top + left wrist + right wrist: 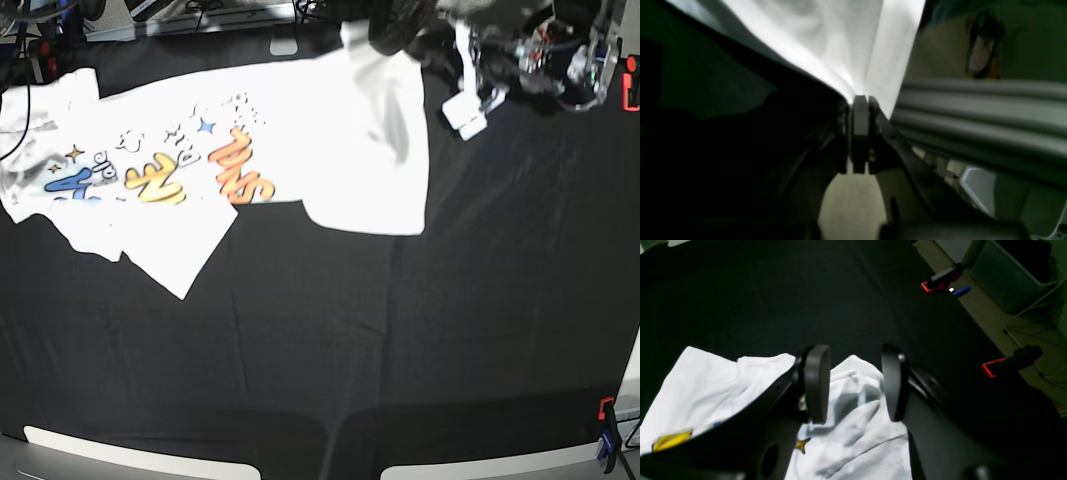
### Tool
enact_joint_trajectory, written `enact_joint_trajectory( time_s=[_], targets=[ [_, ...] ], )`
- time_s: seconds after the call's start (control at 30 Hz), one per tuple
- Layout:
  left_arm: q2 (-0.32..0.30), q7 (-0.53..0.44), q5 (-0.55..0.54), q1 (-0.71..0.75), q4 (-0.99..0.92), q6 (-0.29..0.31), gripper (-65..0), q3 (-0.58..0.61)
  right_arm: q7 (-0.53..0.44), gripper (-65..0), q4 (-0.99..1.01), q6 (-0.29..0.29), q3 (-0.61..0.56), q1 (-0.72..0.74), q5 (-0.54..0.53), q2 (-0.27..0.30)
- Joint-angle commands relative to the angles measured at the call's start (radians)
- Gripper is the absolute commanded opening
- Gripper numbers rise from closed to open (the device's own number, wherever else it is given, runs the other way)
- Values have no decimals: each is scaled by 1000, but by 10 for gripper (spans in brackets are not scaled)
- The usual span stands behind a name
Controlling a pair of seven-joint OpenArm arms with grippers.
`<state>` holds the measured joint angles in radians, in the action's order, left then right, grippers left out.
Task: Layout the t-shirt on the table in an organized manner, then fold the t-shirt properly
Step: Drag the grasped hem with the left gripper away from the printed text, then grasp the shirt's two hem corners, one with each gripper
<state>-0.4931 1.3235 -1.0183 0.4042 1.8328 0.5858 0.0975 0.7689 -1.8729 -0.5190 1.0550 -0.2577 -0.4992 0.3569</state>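
Two grippers attend one t-shirt (250, 150), which lies print-up across the upper left and upper centre of the base view on the black table (400, 340).

Left gripper (861, 100): pads pressed fully together on a pinch of plain white cloth, seen at the centre of the left wrist view. The fabric fans upward from the pads in taut pleats, indicating that this edge is lifted and under tension. In the base view this corresponds to the raised white corner at the upper centre. The likely purpose is to draw the shirt flat for layout.

Right gripper (853, 386): jaws stand roughly half apart with nothing between them. It hovers over a rumpled white portion of the shirt in the lower half of the right wrist view, pads pointing toward the far table edge, where red and blue clamps (942, 281) appear at the upper right. This pose suits a descent onto the crumpled section.

Layout is judged incomplete: one sleeve region is folded and the body lies askew.
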Motion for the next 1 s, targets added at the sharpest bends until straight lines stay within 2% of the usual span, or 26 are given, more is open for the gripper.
enact_joint_trajectory(
  time_s=[0.0,0.1,0.3,0.43,0.5,0.57,0.63,0.77,0.97],
  targets=[
    [-8,-24,12,4,16,6,-650,-5,-19,-400,-15,0,5,6,-14,23],
    [-8,-108,51,11,16,6,-650,-5,-19,-400,-15,0,5,8,-19,23],
    [-6,-118,49,9,17,6,-637,-5,-19,-400,-15,0,5,8,-67,23],
    [-6,-136,48,9,17,6,-379,-5,-19,-400,-15,-2,-3,8,-66,23],
    [-6,-154,48,8,18,6,-321,-5,-19,-400,-15,-40,-27,8,-65,23],
    [-6,-172,49,8,30,6,-315,-5,-19,-400,-15,-93,-72,8,-66,23],
    [-6,-172,48,6,59,6,-315,-5,-21,-400,-15,-121,-139,9,-65,23],
    [-6,-172,49,-4,154,6,-315,-5,-32,-400,-15,-121,-307,46,-29,23],
    [-6,-174,49,-77,272,6,-315,-5,-34,-400,4,-119,-539,214,82,23]
  ],
)
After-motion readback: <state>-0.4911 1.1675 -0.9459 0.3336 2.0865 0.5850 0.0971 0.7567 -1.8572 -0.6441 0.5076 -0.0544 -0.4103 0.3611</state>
